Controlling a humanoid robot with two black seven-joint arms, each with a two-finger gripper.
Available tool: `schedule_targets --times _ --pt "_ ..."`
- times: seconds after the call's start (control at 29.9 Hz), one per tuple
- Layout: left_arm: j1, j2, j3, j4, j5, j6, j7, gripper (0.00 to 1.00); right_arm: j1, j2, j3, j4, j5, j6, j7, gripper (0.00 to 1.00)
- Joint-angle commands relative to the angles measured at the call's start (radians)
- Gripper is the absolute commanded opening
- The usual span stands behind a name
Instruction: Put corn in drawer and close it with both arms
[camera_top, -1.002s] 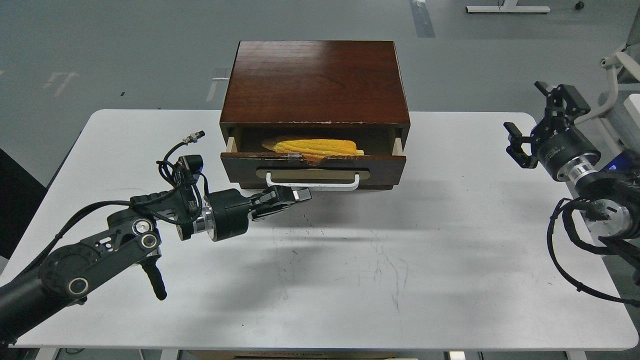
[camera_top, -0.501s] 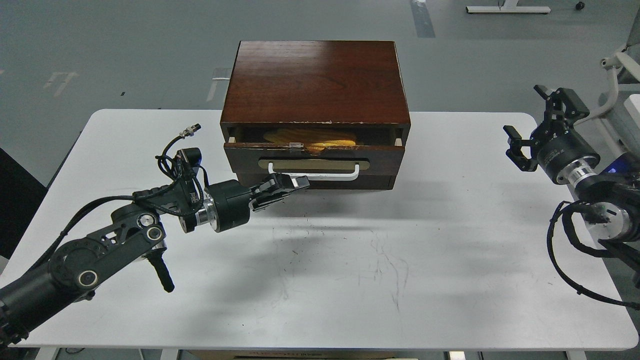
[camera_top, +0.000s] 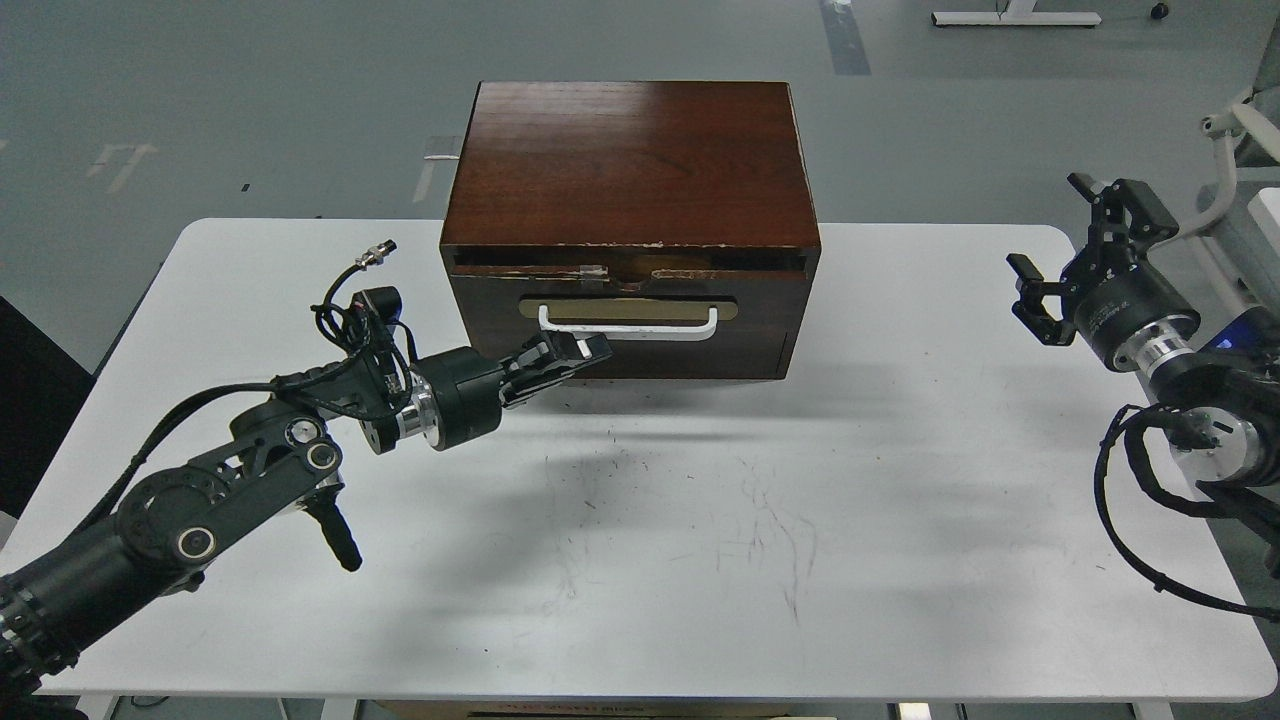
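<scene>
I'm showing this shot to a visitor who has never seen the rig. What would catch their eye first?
Probably the dark wooden cabinet at the back middle of the white table, its drawer pushed almost flush. Next, the left gripper reaching in against the drawer front just below the white handle. The right gripper hangs open, far off at the table's right edge.

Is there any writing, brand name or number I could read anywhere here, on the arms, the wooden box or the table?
None can be read.
Right gripper: pale marks on its black body, too small and blurred to make out.
Left gripper: no lettering shows.
Drawer, its white handle and beige plate: bare.
Table: only dark scuffs and scratches, no writing.
</scene>
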Motion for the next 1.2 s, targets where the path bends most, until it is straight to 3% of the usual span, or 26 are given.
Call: schedule_targets --times 0.0,0.6,0.7,0.84,1.0,1.07,1.1,1.17 --pt "0.000 -0.005 -0.004 0.007 -0.014 0.004 0.001 0.00 -0.005 0.000 0.000 0.000 0.000 -0.001 0.000 1.00" --pt "-0.006 -0.006 -0.004 0.058 -0.015 0.036 -0.001 0.00 -0.006 0.000 0.001 0.000 0.000 -0.001 0.000 1.00" --pt "-0.009 -0.005 0.001 0.049 -0.020 0.016 -0.002 0.00 -0.006 0.000 0.000 0.000 0.000 -0.001 0.000 1.00" --pt "-0.008 0.050 0.001 -0.002 -0.101 -0.143 -0.006 0.00 -0.006 0.000 0.001 0.001 0.000 -0.001 0.000 1.00" --pt "-0.008 0.109 -0.007 -0.057 -0.163 -0.178 -0.018 0.00 -0.006 -0.002 0.001 0.001 0.000 -0.001 0.000 1.00" --pt "-0.008 0.143 -0.035 -0.091 -0.222 -0.178 -0.029 0.28 -0.006 -0.003 0.003 0.005 0.000 -0.001 0.000 1.00" --pt "-0.008 0.158 -0.070 -0.107 -0.286 -0.178 -0.038 0.57 -0.006 -0.006 0.006 0.005 0.000 -0.001 0.000 1.00" --pt "-0.008 0.166 -0.114 -0.112 -0.356 -0.178 -0.038 0.79 -0.006 -0.012 0.011 0.006 0.000 -0.001 0.000 1.00"
